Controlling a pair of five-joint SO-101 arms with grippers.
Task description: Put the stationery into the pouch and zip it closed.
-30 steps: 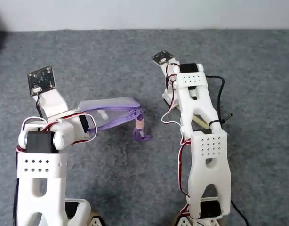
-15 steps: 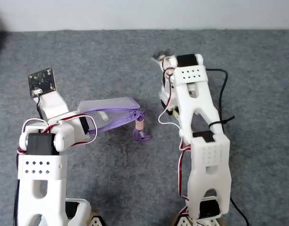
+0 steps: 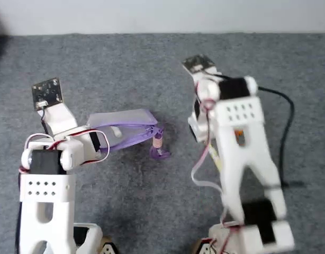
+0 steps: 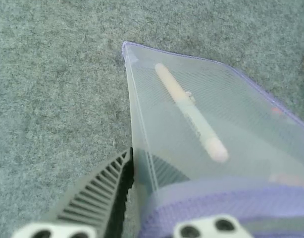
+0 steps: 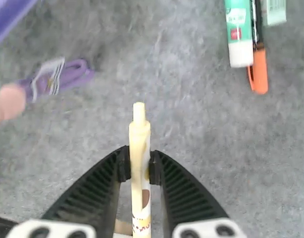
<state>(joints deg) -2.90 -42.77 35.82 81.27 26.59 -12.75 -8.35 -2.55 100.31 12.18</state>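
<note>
While the left gripper (image 4: 142, 171) pinches the near edge of the translucent mesh pouch (image 4: 201, 99) with a purple zip band, one finger on each side of the wall, the pouch's pale fold line runs from the gripper out to a sharp far corner. A pale pen-shaped stick (image 4: 189, 111) lies slantwise inside, seen through the mesh and well in from both long edges.

In the high view the pouch's zip end points toward the right arm. A purple loop strap (image 3: 160, 153) with a small pink charm (image 3: 158, 140) trails from that end onto the grey felt-covered counter (image 3: 125, 63).

The right gripper (image 5: 138, 161) is closed on a cream-yellow pen (image 5: 139, 134). The pen's tip juts past the fingertips, over the counter just beside the strap. A green-and-white tube (image 5: 238, 29) and an orange pen (image 5: 258, 77) lie side by side, touching, well apart from the strap, and a broad stretch of grey counter lies between them and it. Beyond the pouch, a wide band of counter runs up to the pale wall (image 3: 162, 16).
</note>
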